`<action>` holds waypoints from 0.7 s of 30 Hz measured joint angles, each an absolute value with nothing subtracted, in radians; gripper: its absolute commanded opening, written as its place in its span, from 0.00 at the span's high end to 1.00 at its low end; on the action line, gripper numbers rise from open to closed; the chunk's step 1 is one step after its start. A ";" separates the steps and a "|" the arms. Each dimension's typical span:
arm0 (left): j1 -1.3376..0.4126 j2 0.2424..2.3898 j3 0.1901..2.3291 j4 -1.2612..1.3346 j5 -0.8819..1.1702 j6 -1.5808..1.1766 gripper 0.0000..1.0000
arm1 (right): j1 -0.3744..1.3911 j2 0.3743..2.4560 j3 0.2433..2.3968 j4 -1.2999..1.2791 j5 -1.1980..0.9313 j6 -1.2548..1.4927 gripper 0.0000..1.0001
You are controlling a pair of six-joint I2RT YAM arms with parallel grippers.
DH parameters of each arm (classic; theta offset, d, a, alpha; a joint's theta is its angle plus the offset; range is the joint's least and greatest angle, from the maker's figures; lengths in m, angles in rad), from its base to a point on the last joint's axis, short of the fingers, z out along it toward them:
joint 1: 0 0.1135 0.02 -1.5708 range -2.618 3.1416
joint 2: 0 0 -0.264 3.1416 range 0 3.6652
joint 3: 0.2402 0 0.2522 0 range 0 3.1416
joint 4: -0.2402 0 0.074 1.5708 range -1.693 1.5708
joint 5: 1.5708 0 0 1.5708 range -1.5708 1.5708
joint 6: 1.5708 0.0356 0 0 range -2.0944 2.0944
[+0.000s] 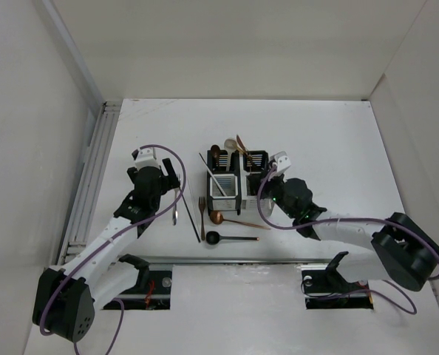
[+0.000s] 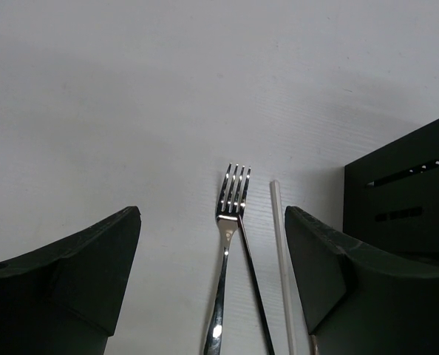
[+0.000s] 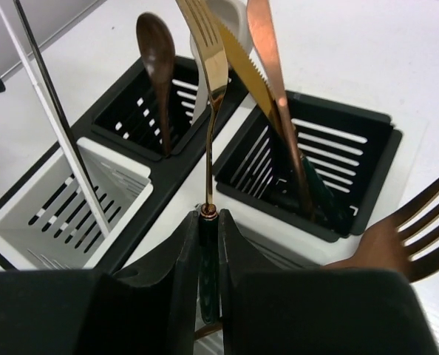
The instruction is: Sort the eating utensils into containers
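Step in hand: binning gold fork [image 3: 213, 66]. I hold its dark handle clamped in right end effector [image 3: 207, 222], tines up, over containers [image 3: 382, 140]. Left end effector [image 2: 212, 218] apart above silver fork [image 2: 234, 194] on bench [image 2: 131, 89]. Next, I reckon: lower beside copper fork [image 3: 397, 237], release.

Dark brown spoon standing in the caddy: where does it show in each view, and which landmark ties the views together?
Top external: the dark brown spoon is near the picture's centre, standing in the far left black compartment.
Left wrist: not in it.
Right wrist: upper left, bowl up, in that same compartment.
Shared landmark: the caddy block, seen in the left wrist view as a slatted black wall at the right edge.
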State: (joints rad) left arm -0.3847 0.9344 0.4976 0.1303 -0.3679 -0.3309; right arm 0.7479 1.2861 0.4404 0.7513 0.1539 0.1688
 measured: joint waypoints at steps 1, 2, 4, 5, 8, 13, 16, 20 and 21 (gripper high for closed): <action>-0.385 0.934 0.498 0.130 -0.368 -0.331 0.23 | 0.748 1.296 0.438 0.761 0.154 0.175 0.92; -0.385 0.934 0.498 0.130 -0.369 -0.330 0.23 | 0.748 1.301 0.433 0.770 0.153 0.180 0.84; -0.384 0.934 0.498 0.130 -0.369 -0.326 0.23 | 0.748 1.304 0.421 0.786 0.150 0.187 0.76; -0.385 0.934 0.498 0.130 -0.369 -0.325 0.23 | 0.748 1.304 0.417 0.795 0.149 0.189 0.71; -0.384 0.934 0.498 0.130 -0.370 -0.323 0.23 | 0.748 1.301 0.415 0.809 0.148 0.198 0.61; -0.385 0.934 0.498 0.130 -0.370 -0.323 0.23 | 0.749 1.272 0.409 0.798 0.144 0.204 0.49; -0.384 0.934 0.498 0.130 -0.370 -0.323 0.23 | 0.749 1.231 0.408 0.777 0.144 0.204 0.46; -0.384 0.935 0.498 0.130 -0.366 -0.323 0.30 | 0.749 1.123 0.412 0.708 0.150 0.200 0.43; -0.384 0.936 0.498 0.130 -0.361 -0.321 0.33 | 0.749 1.092 0.420 0.676 0.154 0.196 0.43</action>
